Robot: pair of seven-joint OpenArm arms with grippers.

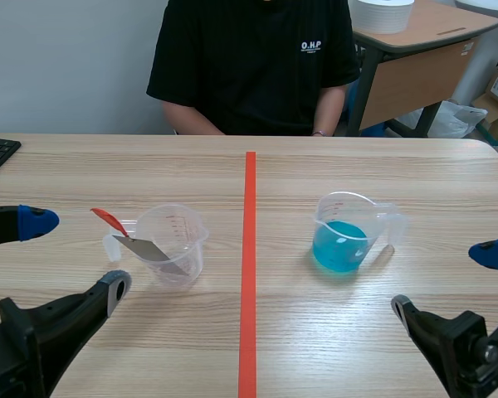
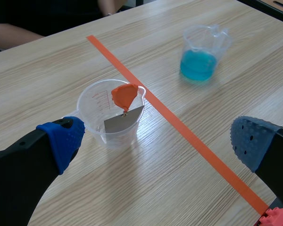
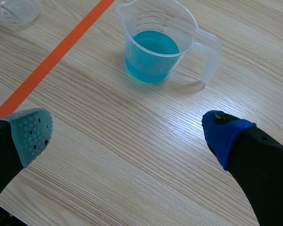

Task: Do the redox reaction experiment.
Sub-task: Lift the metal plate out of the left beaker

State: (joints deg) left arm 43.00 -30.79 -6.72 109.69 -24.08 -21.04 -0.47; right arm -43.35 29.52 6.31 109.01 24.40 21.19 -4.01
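Left end effector (image 1: 76, 254): lower left of the scene view, well above the worktop (image 1: 332, 332); fingers spread wide, nothing held; in its wrist view (image 2: 158, 143) the clear cup stands ahead, between the fingers
Clear cup (image 1: 187, 228): left of centre, upright, no liquid visible in it
Metal strip (image 1: 149, 253): grey, leaning inside the clear cup, its orange tab (image 1: 109, 220) poking out over the rim
Tape line (image 1: 249, 274): down the middle, one cup on each side
Blue cup (image 1: 344, 240): right of centre, upright, partly filled with blue liquid (image 1: 340, 249), handle toward the right
Right end effector (image 1: 446, 280): lower right, wide open and empty; the blue cup sits ahead of it
Progress: judged at the very start; metal and solution are well apart, neither cup is gripped, so bringing the two together remains
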